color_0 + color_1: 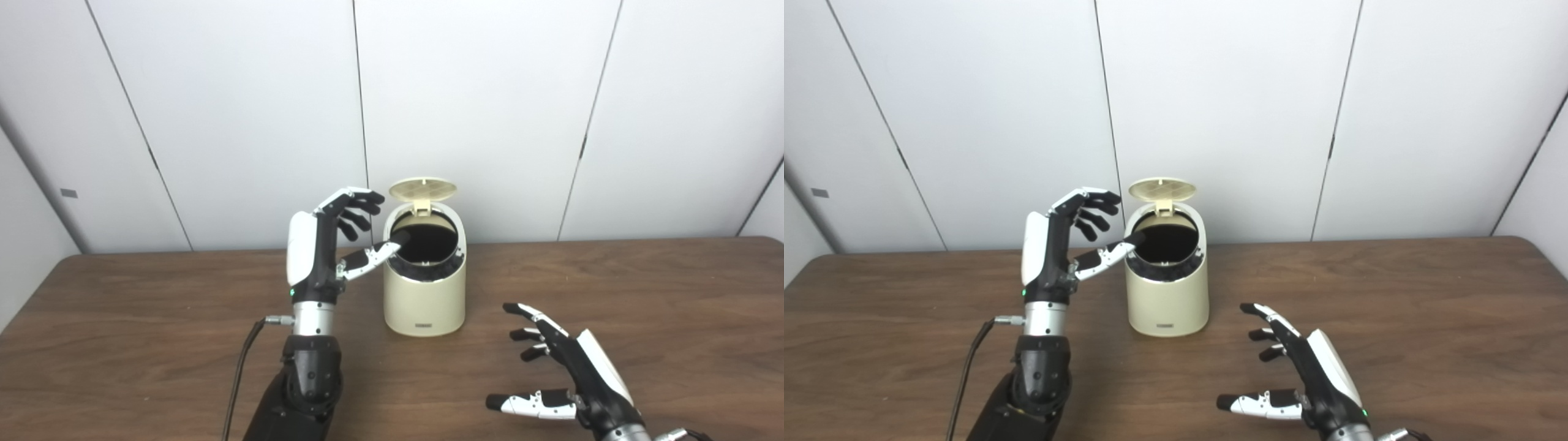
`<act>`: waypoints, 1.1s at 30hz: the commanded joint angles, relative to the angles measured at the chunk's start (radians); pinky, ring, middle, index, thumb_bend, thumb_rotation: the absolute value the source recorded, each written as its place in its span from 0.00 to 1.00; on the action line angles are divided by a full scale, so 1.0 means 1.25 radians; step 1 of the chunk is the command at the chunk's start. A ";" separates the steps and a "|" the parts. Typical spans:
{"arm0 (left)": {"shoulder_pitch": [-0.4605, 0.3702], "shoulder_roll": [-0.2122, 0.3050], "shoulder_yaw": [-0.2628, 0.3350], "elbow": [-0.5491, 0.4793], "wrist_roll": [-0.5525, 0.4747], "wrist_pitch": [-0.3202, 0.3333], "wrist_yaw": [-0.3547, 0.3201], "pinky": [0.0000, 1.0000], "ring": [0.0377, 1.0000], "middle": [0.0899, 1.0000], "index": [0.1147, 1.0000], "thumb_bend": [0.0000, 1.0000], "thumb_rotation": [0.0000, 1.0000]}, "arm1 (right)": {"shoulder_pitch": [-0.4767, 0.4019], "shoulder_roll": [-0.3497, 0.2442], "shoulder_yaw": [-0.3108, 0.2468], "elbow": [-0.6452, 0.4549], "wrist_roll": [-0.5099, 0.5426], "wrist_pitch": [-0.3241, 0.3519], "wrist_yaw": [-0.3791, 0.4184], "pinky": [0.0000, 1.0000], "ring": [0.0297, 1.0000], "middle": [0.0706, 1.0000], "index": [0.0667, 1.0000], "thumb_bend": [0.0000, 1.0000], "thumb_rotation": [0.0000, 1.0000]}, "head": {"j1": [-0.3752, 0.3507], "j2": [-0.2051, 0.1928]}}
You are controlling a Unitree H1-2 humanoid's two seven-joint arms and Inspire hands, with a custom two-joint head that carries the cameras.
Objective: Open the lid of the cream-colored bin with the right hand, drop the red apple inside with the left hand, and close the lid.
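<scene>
bin interior dark — apple unseen, lid up

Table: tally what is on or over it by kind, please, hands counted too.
Cream-colored bin, lid up: 1
Robot hands: 2, the left hand open beside the bin's mouth, the right hand open over the table
Apples in view: 0
Total: 3

A dark wood-grain tabletop with rounded corners is seen spanning the width of the view. Behind it, a white panelled wall is divided by thin dark seams, and a small grey tag is fixed low at its left
</scene>
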 commanded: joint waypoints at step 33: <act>0.232 0.049 0.126 -0.078 -0.307 0.011 -0.278 0.48 0.54 0.61 0.63 0.57 0.00 | -0.029 -0.033 -0.021 -0.015 0.049 -0.022 -0.010 0.63 0.76 0.90 0.85 0.65 0.16 | 0.018 -0.009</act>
